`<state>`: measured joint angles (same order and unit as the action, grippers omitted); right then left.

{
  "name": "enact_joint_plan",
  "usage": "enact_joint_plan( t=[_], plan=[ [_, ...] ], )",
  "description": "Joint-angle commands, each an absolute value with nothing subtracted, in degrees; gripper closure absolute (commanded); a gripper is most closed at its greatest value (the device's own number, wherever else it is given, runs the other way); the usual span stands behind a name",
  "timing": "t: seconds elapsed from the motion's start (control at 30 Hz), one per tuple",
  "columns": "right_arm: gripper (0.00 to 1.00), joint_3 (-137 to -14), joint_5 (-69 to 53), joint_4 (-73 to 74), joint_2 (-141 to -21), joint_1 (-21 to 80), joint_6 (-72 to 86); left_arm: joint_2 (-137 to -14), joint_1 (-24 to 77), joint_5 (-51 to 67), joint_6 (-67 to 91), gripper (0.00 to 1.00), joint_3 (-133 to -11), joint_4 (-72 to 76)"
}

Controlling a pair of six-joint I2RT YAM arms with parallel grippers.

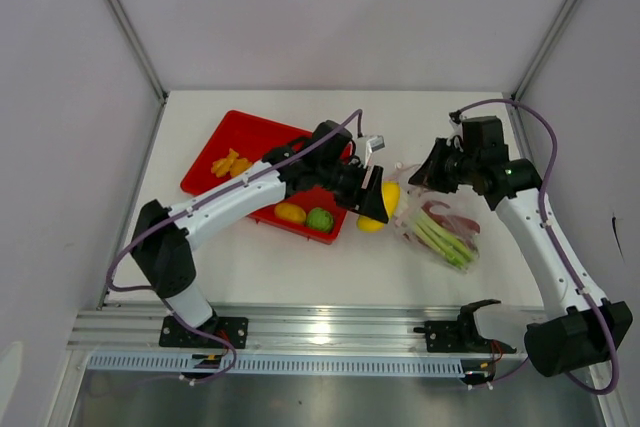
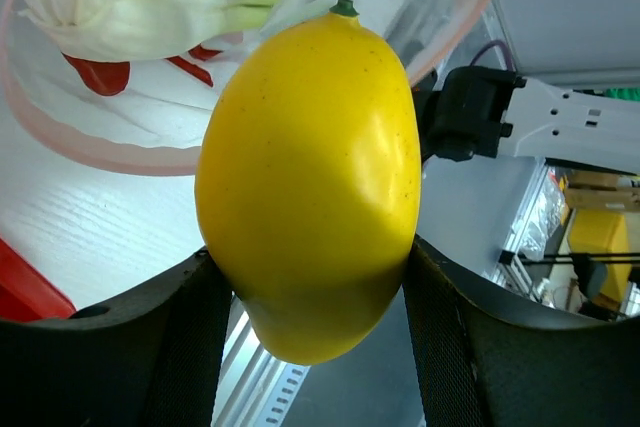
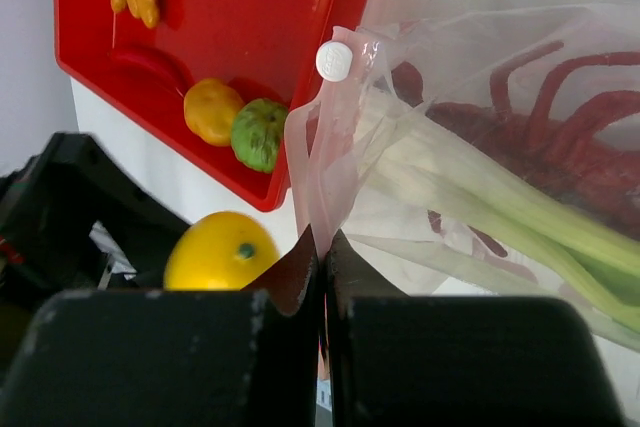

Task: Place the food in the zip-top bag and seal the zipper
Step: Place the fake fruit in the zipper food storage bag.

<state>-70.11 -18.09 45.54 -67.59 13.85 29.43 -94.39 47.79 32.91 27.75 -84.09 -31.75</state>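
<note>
Your left end effector (image 2: 310, 307) is grasping a yellow fruit (image 2: 310, 177), with one dark finger pressed on each side of it. From the top camera you see this fruit (image 1: 380, 205) held above the table (image 1: 300, 262), just beside the right edge of the red tray (image 1: 230, 137) and near the zip-top bag (image 1: 440, 232).

The left wrist camera shows you something the top one does not. The bag's mouth is open right past the fruit, and the pink zipper (image 2: 90, 152) curves around it like a ring. Through the mouth you can see the leek (image 2: 130, 7) and the chillies (image 2: 100, 75) inside.

Your right end effector (image 3: 322, 277) is clenched tight on the mouth edge of the bag. Only the right wrist camera shows this well: the pink strip runs down between the closed fingers. It also shows a small white slider (image 3: 335, 60) on the zipper.

The bag lies on the table to the right of the tray. On the tray you can see an orange ruffled piece (image 1: 231, 162) near the far end. A second yellow fruit (image 1: 291, 212) and a green round fruit (image 1: 320, 219) sit side by side at the near edge.
</note>
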Motion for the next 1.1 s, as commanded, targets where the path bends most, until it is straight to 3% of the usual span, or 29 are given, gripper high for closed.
enact_joint_plan(
  t=[0.0,0.33,0.6,0.73,0.83,0.97,1.0,1.03,1.07],
  plan=[
    [1.0,-72.5,-19.7,43.4,-65.6,15.8,25.4,-96.9,48.0,37.0,26.2,0.96,-86.8,-34.6],
    [1.0,-69.9,-20.1,42.8,-61.5,20.9,21.8,-107.4,48.0,38.0,24.5,0.94,-99.6,-48.1],
    [1.0,-66.9,-19.5,41.1,-60.2,22.7,22.4,-108.2,48.0,38.8,26.4,0.74,-100.9,-48.6],
    [1.0,-66.3,-18.8,40.3,-60.2,22.8,24.4,-107.5,48.1,38.9,28.0,0.64,-99.6,-46.6],
    [1.0,-66.3,-18.6,39.6,-60.7,22.8,26.5,-107.0,48.3,38.1,28.4,0.5,-99.5,-45.8],
    [1.0,-66.2,-20.4,38.1,-61.1,22.9,29.3,-106.1,48.3,38.6,28.4,0.41,-98.0,-44.0],
    [1.0,-66.2,-20.8,37.6,-61.2,22.8,29.4,-105.6,48.3,38.9,28.4,0.37,-97.8,-43.3],
    [1.0,-66.2,-21.7,37.1,-61.3,22.8,29.8,-105.0,48.3,38.9,28.5,0.2,-96.4,-42.7],
    [1.0,-66.1,-22.1,37.0,-61.5,22.8,30.0,-104.7,48.3,38.9,28.6,0.17,-95.9,-41.1]
  ],
)
